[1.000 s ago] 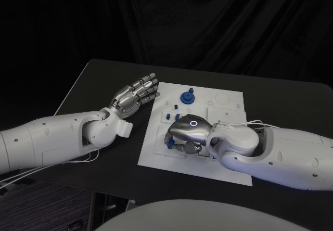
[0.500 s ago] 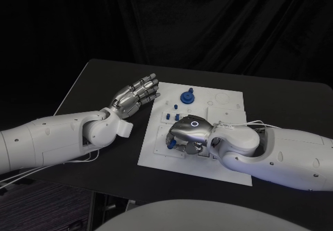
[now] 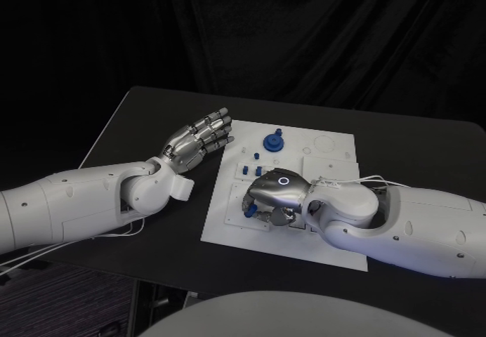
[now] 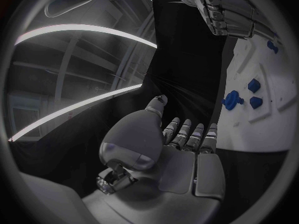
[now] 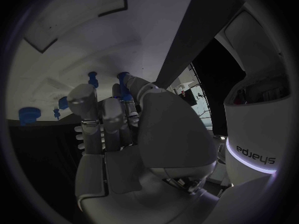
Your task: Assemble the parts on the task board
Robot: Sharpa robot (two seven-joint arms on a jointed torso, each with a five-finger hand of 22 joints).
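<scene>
1. The black table (image 3: pixel 142 119) carries the white task board (image 3: pixel 334 161) square in the middle, and that is where all the action is.
2. The right arm (image 3: pixel 405 225) sweeps in from four o'clock and lies across the board's near half.
3. The left arm (image 3: pixel 81 200) comes in from eight o'clock and stops off the board's nine o'clock edge.
4. The left hand (image 3: pixel 197 139) hovers there, released, fingers straight and apart, nothing in it; it points toward two o'clock.
5. The right hand (image 3: pixel 272 200) is above the board near its centre, fingers curled round a small blue part (image 3: pixel 248 208). In the right wrist view a blue peg (image 5: pixel 124 84) stands just at the fingertips (image 5: pixel 84 97), so it looks like a grasp, though the exact contact is hidden.
6. A blue knobbed part (image 3: pixel 273 142) stands upright at twelve o'clock from the right hand, well seated by the look of it.
7. Small blue pieces (image 3: pixel 253 170) sit between that knob and the right hand.
8. Judging the step: seating the held part. To do it well, keep it upright over its hole, press straight down without twisting the board, and steer the knuckles away from the neighbouring pieces at twelve o'clock.
</scene>
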